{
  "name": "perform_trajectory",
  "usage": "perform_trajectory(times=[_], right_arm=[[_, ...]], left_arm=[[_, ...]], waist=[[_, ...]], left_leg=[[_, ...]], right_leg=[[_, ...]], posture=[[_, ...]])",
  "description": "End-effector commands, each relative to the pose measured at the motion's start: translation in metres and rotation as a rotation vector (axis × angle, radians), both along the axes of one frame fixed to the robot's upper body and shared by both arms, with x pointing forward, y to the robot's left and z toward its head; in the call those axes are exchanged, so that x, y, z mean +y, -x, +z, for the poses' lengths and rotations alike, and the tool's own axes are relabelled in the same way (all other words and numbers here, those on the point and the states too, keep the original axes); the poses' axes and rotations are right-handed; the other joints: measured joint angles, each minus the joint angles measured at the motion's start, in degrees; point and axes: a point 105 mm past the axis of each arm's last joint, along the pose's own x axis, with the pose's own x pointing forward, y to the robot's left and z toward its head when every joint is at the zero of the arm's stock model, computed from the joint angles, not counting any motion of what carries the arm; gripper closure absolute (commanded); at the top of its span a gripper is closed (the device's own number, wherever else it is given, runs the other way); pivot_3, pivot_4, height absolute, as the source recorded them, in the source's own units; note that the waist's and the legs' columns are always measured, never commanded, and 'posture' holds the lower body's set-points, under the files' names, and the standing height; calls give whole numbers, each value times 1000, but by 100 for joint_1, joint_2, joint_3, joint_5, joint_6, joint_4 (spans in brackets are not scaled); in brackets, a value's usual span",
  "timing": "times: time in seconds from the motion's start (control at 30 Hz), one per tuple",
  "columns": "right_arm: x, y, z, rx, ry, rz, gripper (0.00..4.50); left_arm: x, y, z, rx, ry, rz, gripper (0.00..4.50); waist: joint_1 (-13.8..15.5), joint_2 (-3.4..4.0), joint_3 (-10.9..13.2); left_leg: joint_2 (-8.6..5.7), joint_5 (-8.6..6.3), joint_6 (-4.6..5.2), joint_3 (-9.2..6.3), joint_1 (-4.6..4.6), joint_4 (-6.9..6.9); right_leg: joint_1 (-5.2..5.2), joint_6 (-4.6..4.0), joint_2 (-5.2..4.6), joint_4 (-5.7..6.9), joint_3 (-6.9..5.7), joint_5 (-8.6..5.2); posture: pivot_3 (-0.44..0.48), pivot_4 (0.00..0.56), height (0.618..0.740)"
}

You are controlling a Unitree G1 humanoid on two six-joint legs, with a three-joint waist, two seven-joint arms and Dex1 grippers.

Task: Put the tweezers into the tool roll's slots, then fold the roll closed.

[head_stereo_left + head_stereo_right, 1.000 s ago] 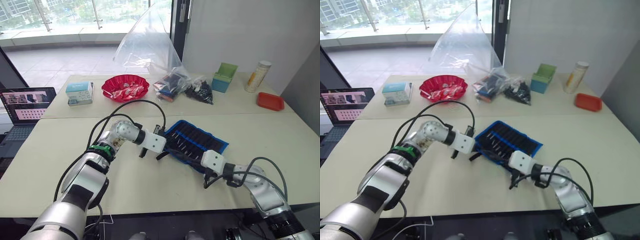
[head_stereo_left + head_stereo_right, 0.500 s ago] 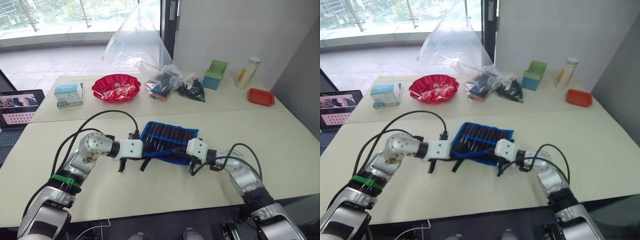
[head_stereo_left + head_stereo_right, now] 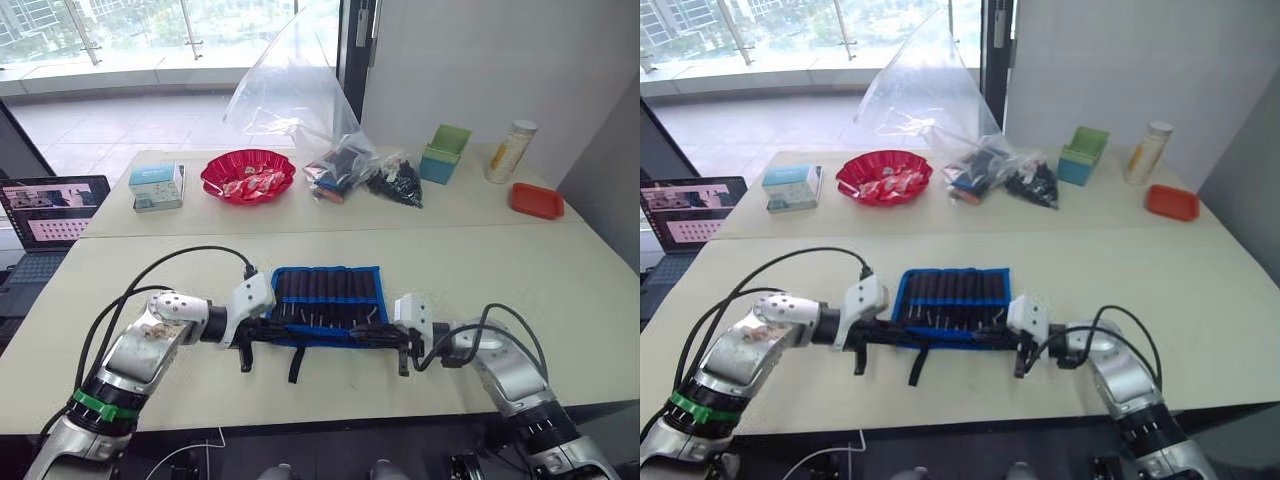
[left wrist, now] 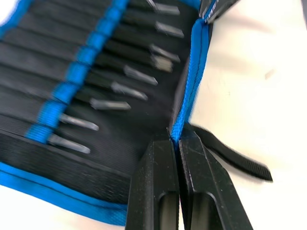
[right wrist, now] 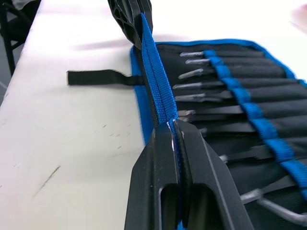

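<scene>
Left eye view — both jaws pinch the tool roll (image 3: 325, 300)'s near blue edge; strap (image 3: 297, 364) trails beside.

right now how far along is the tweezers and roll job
Loading looks done: the tweezers sit in the slots of the tool roll. In hand: the left gripper and right gripper each pinch the near blue-trimmed edge, raised off the table. Left: folding it over; the strap hangs loose.
</scene>
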Motion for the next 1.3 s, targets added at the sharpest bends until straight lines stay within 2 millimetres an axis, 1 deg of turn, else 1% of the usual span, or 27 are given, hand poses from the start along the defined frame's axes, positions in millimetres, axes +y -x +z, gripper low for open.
perform_trajectory(times=[0.03,0.17,0.27,0.3,0.37,0.47,0.53,0.63,0.67,0.77,0.83,0.9,1.0,1.1,1.17,1.2,1.23,1.3], right_arm=[[-24,-19,5,3,12,-122,4500],[-29,-31,5,-7,36,-145,4500],[-29,-38,6,-25,34,-153,4500],[-27,-41,4,-23,34,-158,4500],[-24,-54,6,-54,10,-207,4500],[-25,-68,4,-129,39,-259,4500],[-25,-75,5,-166,29,-288,4500],[-26,-83,10,-210,3,-329,3598],[-26,-85,11,-228,1,-338,3226],[-31,-88,31,-338,-52,-369,2237],[-35,-88,47,-380,-124,-395,1541],[-37,-85,60,-367,-209,-410,906],[-34,-77,69,-303,-305,-413,906],[-26,-67,70,-241,-349,-397,906],[-10,-56,68,-218,-383,-375,1455],[-2,-52,63,-197,-387,-363,1759],[4,-49,57,-187,-376,-360,2113],[10,-48,47,-162,-357,-381,2733]], left_arm=[[17,-17,12,-44,-50,77,4484],[18,-34,9,-60,-109,113,4484],[16,-43,5,-69,-134,139,4484],[14,-46,5,-78,-128,144,4484],[7,-55,5,-98,-111,176,4484],[3,-66,7,-103,-71,239,4484],[0,-68,9,-110,-51,247,3863],[2,-70,12,-132,-36,271,2948],[3,-70,14,-139,-27,278,2586],[13,-73,24,-222,-4,304,1596],[18,-78,40,-299,69,345,948],[15,-77,57,-344,183,343,332],[4,-68,67,-365,295,300,332],[-5,-60,63,-350,340,274,332],[-18,-53,48,-330,318,243,912],[-26,-50,40,-306,319,226,1212],[-33,-46,35,-295,315,208,1575],[-41,-45,27,-280,305,200,2158]], waist=[[0,0,0],[11,0,0],[5,0,0],[0,0,0],[-12,-1,-1],[-21,-1,-1],[-35,-1,-1],[-63,-1,-1],[-73,-1,-1],[-95,-1,-1],[-100,-1,-1],[-91,-1,-1],[-85,0,-1],[-84,-1,-2],[-87,-1,-2],[-87,-1,-2],[-86,0,-2],[-85,-1,-1]], left_leg=[[0,0,0,1,1,-1],[0,0,1,-1,-4,-5],[-2,-1,1,0,-6,-4],[-2,0,1,0,-6,-4],[-1,0,1,0,-6,-4],[-2,1,-1,0,-7,1],[-2,1,-1,0,-7,1],[-2,1,-1,-1,-9,-1],[-2,1,-1,-1,-9,-4],[-1,1,-1,-1,-9,-6],[-1,1,-1,-1,-9,-9],[0,1,-1,-1,-13,-6],[0,1,-1,-4,-18,0],[-1,0,0,-9,-16,-1],[-1,0,1,-8,-19,1],[-1,0,1,-8,-18,0],[0,0,1,-8,-16,-1],[-1,0,0,-7,-17,4]], right_leg=[[-1,0,0,1,1,0],[-2,0,-2,1,-2,0],[-2,0,-3,2,-3,0],[-3,0,-3,2,-2,0],[-3,0,-3,4,-3,0],[-4,-1,-2,3,-3,0],[-4,-1,-3,6,-3,0],[-5,-1,-3,12,-3,0],[-5,-1,-3,12,-4,0],[-6,-1,-3,12,-4,0],[-7,0,-3,12,-3,0],[-8,-1,-3,11,-5,1],[-7,-1,-4,8,-8,1],[-1,-1,-7,12,-8,1],[-3,-1,-7,13,-6,1],[-4,-1,-6,15,-5,1],[-4,-1,-6,17,-4,1],[-4,-1,-6,18,-4,1]], posture=[[0,150,740],[0,150,740],[0,150,740],[0,150,740],[0,150,740],[0,150,740],[0,150,740],[0,150,740],[0,150,740],[0,150,740],[0,150,740],[0,150,740],[0,150,740],[0,150,740],[0,150,740],[0,150,740],[0,150,740],[0,150,740]])
